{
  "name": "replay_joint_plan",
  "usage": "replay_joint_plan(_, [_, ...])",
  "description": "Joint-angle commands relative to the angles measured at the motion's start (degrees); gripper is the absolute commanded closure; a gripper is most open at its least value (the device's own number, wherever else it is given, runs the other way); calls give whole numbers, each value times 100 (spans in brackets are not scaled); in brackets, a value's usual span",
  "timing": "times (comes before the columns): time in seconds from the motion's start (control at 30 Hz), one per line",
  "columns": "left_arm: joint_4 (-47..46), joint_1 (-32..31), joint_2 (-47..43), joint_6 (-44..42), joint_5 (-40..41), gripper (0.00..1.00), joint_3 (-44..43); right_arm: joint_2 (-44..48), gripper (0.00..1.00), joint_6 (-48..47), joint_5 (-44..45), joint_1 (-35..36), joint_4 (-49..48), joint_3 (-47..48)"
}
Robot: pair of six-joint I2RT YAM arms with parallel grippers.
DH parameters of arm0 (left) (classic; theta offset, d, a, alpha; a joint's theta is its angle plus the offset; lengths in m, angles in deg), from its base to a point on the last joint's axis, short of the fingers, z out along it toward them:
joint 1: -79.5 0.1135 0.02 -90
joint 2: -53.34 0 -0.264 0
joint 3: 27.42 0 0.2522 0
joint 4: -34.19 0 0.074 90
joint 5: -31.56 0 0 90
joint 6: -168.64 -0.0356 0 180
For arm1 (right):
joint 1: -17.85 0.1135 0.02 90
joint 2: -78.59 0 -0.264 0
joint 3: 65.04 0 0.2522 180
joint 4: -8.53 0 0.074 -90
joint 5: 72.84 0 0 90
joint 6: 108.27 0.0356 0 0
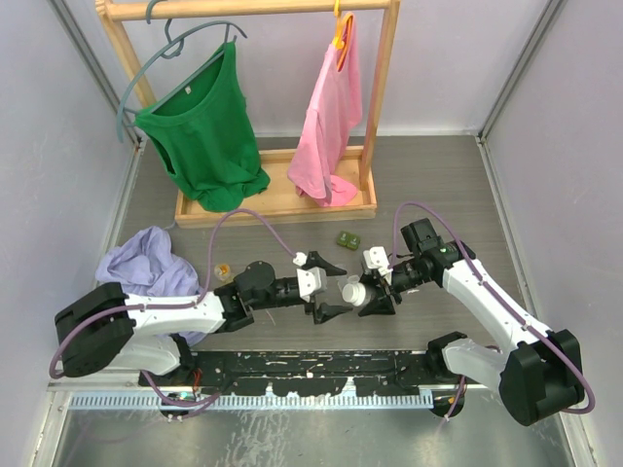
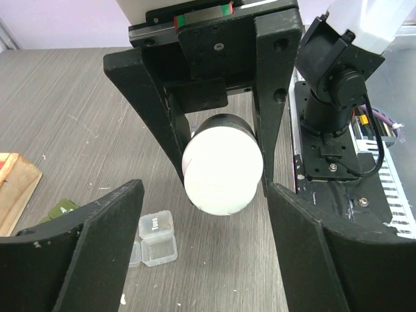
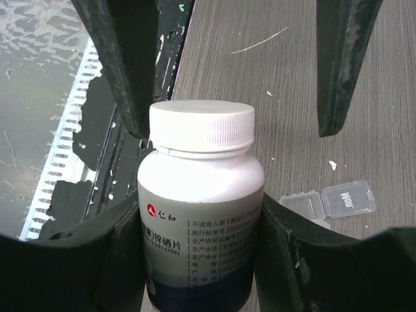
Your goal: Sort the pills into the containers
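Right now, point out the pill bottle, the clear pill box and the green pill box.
pill bottle [image 3: 201,127]: right wrist view, on its white cap.
clear pill box [image 2: 155,238]: left wrist view, at its centre.
green pill box [image 1: 348,239]: top external view, at its centre.

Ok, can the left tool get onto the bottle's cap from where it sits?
Probably yes. The right tool is shut on the bottle by its body, so the white cap sticks out bare toward the open left tool, with nothing between them.

Grey wood-grain tabletop [image 1: 438,185], pale lilac walls [image 1: 58,117], a wooden clothes rack [image 1: 380,97] at the back.
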Motion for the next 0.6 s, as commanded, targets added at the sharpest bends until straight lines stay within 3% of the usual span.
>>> replay_joint_plan(0.0, [-457,52,102,16,-113,25,-260,-4,99,-110,-67,-3,19,96])
replay_joint_plan(0.13, [-457,89,143,107,-139,38,-312,-1,99,-110,-69,-2,24,96])
replay_joint_plan(0.3, [-493,108,162,221,-204,45,-331,-3,99,-110,-73,-5,28,96])
replay_joint_plan(0.57, [-524,119,156,599,-308,74,-349,-1,99,-110,-60,-4,28,95])
